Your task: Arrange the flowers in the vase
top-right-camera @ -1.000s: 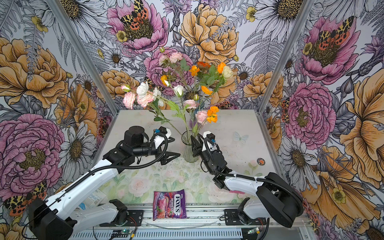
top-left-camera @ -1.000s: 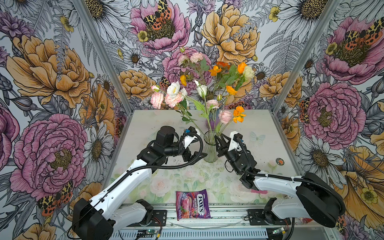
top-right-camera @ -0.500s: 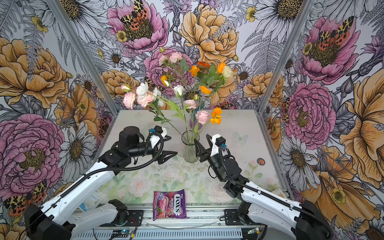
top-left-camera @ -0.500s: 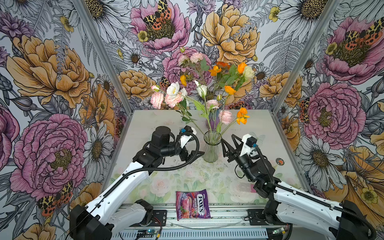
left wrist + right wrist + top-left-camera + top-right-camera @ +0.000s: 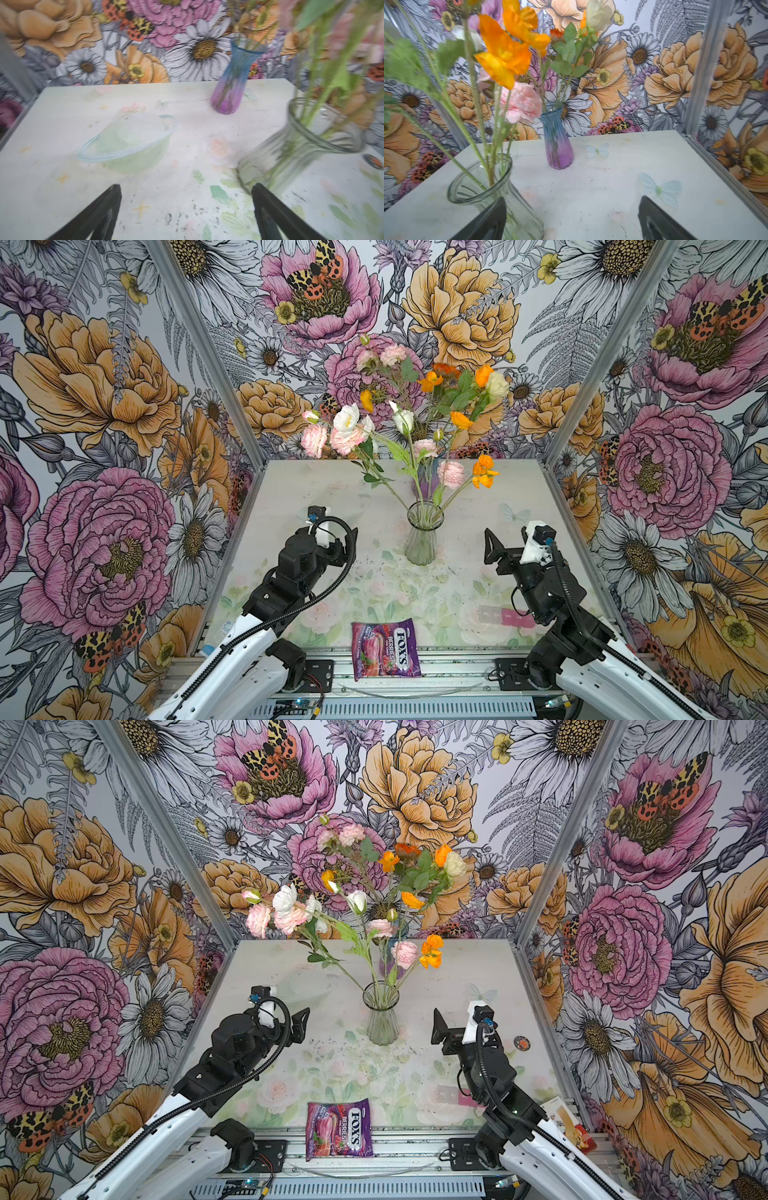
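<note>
Both arms have drawn back from the clear ribbed glass vase (image 5: 422, 539). The left gripper (image 5: 186, 185) and right gripper (image 5: 572, 198) gape wide, holding nothing. The pink, orange and white green-stemmed flowers (image 5: 415, 439) stand in that vase, between the two grippers' fingertips and apart from both.

Purple glossy plastic sweet bag (image 5: 385, 649) lying flat at the near edge of the bench (image 5: 498, 489), shown in both top views. A white panel on the bag (image 5: 338, 1129) carries the brand name "FOX'S" in large dark letters. Beside it, in smaller white capitals, stands "BERRIES". Both words run sideways to the camera. The bag's finer print is too small to read.
</note>
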`<state>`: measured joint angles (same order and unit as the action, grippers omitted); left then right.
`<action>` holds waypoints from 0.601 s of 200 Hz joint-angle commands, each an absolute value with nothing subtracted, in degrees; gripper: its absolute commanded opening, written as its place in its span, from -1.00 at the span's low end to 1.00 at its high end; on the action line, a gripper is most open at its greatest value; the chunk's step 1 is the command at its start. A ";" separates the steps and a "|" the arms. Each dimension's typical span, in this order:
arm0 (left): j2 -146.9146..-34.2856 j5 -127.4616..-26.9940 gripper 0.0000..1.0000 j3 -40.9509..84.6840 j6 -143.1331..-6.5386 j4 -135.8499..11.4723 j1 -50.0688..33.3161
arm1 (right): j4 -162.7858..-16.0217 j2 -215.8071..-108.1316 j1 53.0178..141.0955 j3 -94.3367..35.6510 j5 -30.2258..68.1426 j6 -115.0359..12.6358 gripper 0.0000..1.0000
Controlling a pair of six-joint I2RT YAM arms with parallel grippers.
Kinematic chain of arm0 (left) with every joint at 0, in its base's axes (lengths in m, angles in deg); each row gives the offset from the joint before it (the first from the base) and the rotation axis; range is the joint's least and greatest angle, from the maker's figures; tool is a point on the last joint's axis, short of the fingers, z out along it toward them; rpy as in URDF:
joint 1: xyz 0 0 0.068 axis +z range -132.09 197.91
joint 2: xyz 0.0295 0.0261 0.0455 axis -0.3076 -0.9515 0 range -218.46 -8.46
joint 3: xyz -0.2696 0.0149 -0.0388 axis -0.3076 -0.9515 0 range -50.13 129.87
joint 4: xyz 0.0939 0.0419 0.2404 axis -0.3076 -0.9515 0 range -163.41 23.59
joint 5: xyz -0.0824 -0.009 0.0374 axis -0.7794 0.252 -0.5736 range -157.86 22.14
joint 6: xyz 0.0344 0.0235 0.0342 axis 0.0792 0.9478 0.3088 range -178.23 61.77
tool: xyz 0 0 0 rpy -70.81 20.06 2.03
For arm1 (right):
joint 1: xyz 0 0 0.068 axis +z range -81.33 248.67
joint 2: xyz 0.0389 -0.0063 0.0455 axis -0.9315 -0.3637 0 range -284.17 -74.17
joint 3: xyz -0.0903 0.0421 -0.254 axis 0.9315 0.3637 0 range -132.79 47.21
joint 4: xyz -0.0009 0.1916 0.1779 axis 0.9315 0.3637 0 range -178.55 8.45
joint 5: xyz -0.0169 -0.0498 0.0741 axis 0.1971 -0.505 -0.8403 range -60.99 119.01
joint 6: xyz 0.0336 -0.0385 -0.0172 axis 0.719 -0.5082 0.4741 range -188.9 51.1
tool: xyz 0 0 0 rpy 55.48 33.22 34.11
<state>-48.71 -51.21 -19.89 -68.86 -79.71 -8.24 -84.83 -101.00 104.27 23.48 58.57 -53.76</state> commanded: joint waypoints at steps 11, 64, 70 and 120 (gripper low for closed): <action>-48.77 -32.05 0.98 -28.34 -77.14 -65.81 -3.05 | -82.84 -108.61 92.12 25.50 54.49 -54.35 0.99; -61.58 -27.40 0.98 -30.98 -71.16 -45.00 5.82 | -109.91 -125.78 68.45 29.51 37.92 -51.18 0.99; -64.06 -27.53 0.98 -31.46 -68.71 -40.54 6.45 | -113.00 -128.67 67.98 29.52 37.59 -53.40 0.99; -82.35 -35.79 0.98 -32.20 -54.95 -22.01 6.50 | -132.42 -147.12 68.09 30.46 34.62 -62.63 0.99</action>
